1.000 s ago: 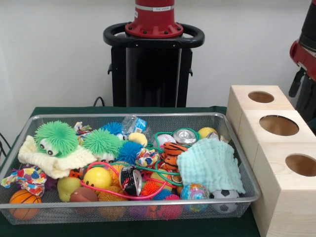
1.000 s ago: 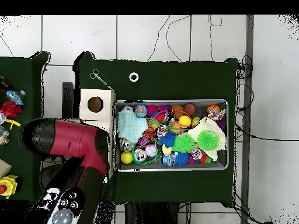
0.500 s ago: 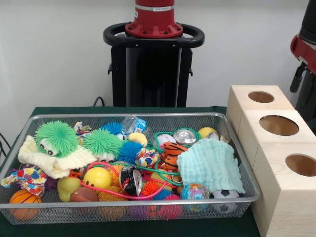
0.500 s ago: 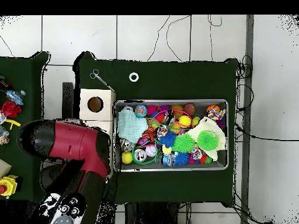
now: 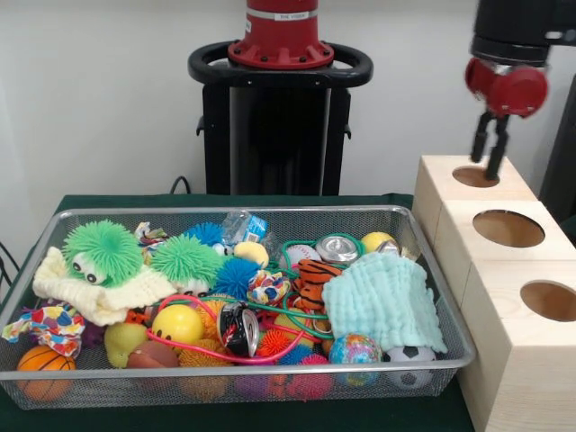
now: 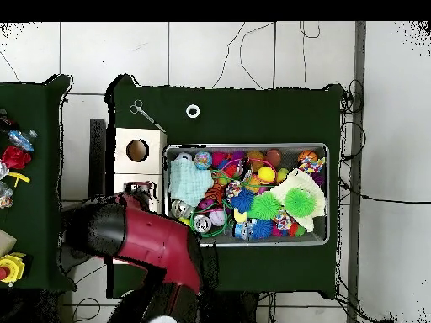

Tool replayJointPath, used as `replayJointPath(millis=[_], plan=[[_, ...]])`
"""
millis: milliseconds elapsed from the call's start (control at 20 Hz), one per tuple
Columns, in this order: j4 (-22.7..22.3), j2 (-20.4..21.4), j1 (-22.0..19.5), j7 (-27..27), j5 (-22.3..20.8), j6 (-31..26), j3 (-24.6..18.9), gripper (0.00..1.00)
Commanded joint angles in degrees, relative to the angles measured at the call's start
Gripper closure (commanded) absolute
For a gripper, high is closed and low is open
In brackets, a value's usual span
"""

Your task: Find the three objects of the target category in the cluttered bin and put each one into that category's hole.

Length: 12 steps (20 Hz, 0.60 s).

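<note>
The wire-mesh bin [image 5: 225, 213] sits on the green table, full of toys: a green fuzzy toy with eyes [image 5: 102, 250], a mint cloth [image 5: 382, 297], a drink can [image 5: 337, 247], a yellow smiley ball [image 5: 177, 322] and a small basketball [image 5: 43, 362]. My gripper [image 5: 487, 162] hangs at the right, just above the hole of the farthest wooden box [image 5: 475, 176]. Its jaws stand wide open and hold nothing. In the overhead view the red arm [image 6: 143, 240] reaches over the boxes beside the bin [image 6: 248, 146].
Three pale wooden boxes stand in a row right of the bin, each with a round hole, the middle one [image 5: 508, 228] and the nearest [image 5: 549, 300]. The black pedestal [image 5: 279, 117] stands behind. A white ring [image 6: 193, 111] and a metal tool [image 6: 145, 113] lie on the cloth.
The arm has swung in from the right edge. The gripper now hangs over the farthest box's hole. Nothing in the bin has moved.
</note>
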State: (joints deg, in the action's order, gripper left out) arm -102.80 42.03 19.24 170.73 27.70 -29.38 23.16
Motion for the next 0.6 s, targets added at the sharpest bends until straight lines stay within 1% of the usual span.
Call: replayJointPath(millis=[50,300,400,600], plan=[[-24.42,9.82,-12.87,-25.01,-9.88,8.29,-13.5,0.0],[-28.14,13.07,-23.78,-31.01,-21.81,8.82,-19.08,0.0],[-28.92,14.36,-28.27,-34.16,-26.66,7.62,-21.09,0.0],[-29.95,16.24,-37.37,-39.27,-34.35,5.97,-25.97,0.0]])
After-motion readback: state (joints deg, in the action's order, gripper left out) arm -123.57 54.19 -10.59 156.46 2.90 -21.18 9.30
